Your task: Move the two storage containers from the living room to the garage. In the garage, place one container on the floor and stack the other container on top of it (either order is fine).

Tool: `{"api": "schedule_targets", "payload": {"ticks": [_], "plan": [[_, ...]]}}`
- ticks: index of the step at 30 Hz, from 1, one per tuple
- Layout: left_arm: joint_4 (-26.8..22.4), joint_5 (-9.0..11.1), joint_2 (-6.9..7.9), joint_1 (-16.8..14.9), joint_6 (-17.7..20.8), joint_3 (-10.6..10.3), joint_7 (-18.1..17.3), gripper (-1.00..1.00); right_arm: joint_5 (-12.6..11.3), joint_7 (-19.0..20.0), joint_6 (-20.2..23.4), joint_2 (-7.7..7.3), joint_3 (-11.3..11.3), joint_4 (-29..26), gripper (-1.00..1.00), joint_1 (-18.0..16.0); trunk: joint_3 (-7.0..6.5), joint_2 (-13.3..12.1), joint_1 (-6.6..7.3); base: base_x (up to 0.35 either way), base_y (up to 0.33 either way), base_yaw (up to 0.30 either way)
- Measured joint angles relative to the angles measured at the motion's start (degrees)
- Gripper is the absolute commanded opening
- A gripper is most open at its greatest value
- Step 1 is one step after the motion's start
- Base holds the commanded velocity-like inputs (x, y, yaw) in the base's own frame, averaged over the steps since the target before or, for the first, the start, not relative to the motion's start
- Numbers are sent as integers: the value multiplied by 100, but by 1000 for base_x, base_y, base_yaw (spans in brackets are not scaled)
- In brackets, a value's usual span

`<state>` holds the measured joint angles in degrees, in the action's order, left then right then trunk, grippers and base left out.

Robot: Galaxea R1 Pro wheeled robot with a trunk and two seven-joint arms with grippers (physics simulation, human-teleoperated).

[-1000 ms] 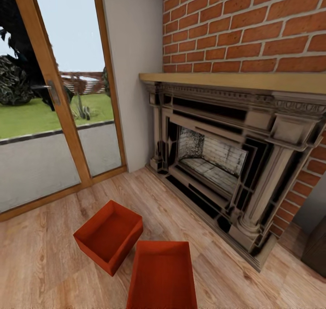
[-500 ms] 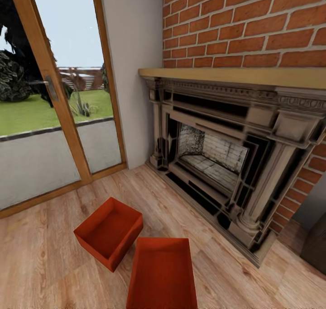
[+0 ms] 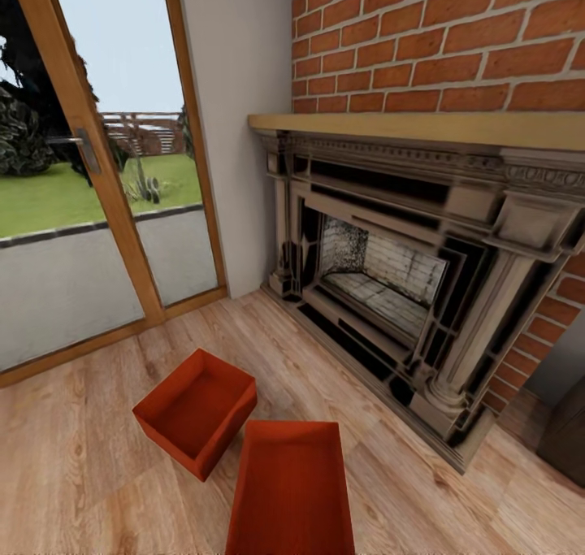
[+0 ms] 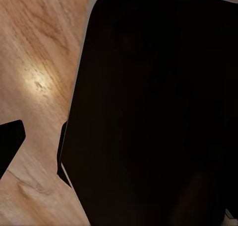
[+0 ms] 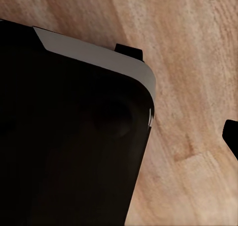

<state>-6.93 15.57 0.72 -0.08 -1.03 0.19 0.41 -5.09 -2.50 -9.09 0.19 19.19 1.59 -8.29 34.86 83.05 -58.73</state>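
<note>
Two red-orange open-topped storage containers stand on the living room's light wood plank floor in the head view. One container sits turned at an angle, left of centre. The other container is nearer me, at the bottom edge, its corner almost touching the first. Both look empty. In the left wrist view, my left gripper shows two dark fingertips apart over bare planks, beside a large black body. My right gripper likewise has its tips apart over the planks, holding nothing.
A dark ornate fireplace under red brick fills the right side, its hearth edge close to the containers. Wood-framed glass doors stand at the left. A dark piece of furniture shows at the far right. Open planks lie left of the containers.
The whole head picture has shifted slightly, so the camera moved. The containers keep their places on the floor.
</note>
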Motion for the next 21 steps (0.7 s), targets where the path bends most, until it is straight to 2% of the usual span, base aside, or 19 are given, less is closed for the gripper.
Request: {"api": "schedule_targets", "payload": {"ticks": [21], "plan": [[0,0,-1,0,0,0,-2,100,-3,0,2,3,8,0,100,0,194,0,0,0,0,0]]}}
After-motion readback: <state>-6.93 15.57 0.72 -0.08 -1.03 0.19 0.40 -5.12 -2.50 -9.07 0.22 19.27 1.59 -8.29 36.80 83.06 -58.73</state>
